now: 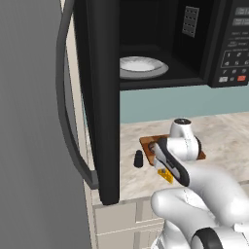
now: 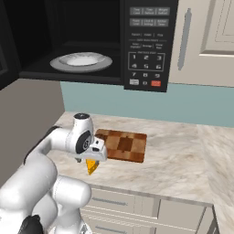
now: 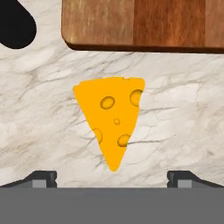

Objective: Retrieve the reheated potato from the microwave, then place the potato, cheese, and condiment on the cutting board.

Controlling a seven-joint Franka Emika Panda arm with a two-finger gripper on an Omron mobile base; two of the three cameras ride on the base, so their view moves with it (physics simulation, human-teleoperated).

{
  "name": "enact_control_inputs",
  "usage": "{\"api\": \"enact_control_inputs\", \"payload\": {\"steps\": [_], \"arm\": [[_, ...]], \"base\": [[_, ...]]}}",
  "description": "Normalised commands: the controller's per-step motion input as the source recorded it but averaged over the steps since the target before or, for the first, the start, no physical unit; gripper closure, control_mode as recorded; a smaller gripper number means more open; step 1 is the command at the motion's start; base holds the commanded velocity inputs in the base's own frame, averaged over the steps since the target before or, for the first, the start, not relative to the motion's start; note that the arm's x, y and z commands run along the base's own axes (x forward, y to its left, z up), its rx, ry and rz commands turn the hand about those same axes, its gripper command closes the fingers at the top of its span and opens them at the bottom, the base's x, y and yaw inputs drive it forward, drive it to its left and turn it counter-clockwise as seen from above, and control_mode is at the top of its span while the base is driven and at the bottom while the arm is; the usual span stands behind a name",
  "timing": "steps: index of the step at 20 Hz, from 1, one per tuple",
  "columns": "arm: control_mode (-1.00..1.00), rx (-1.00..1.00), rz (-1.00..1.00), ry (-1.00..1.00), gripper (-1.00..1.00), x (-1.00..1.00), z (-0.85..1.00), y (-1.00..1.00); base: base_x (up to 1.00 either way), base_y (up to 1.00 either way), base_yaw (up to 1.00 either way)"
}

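The cheese (image 3: pixel 113 118), a yellow-orange wedge with holes, lies flat on the marble counter just in front of the cutting board (image 3: pixel 144 24). My gripper (image 3: pixel 112 179) hangs open right above it, the fingertips (image 3: pixel 41 178) spread wider than the wedge and holding nothing. From the base, the hand (image 1: pixel 170 163) covers only part of the cheese (image 1: pixel 168 178) and part of the cutting board (image 1: pixel 148 142). The black condiment (image 1: pixel 139 159) stands on the counter left of the board. The microwave (image 2: pixel 146 45) is open above. The potato is on the cutting board, partly hidden by the hand.
A white plate (image 2: pixel 81 61) sits inside the microwave cavity. The open microwave door (image 1: pixel 97 97) juts out over the counter's left end, close to the condiment. Cabinet doors (image 2: pixel 201 41) are at the right, with bare counter (image 2: pixel 183 160) right of the board.
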Motion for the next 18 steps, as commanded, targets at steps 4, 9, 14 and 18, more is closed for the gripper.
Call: {"api": "enact_control_inputs", "payload": {"steps": [4, 9, 14, 18], "arm": [[-1.00, 0.00, 0.00, 0.08, -1.00, 0.17, -0.12, 0.00], [-1.00, 0.00, 0.00, 0.01, -1.00, 0.06, -0.17, 0.00], [-1.00, 0.00, 0.00, 0.00, -1.00, 0.00, -0.23, 0.00], [-1.00, 0.00, 0.00, 0.00, -1.00, 0.00, -0.23, 0.00]], "base": [[0.00, 0.00, 0.00], [0.00, 0.00, 0.00], [0.00, 0.00, 0.00], [0.00, 0.00, 0.00]]}}
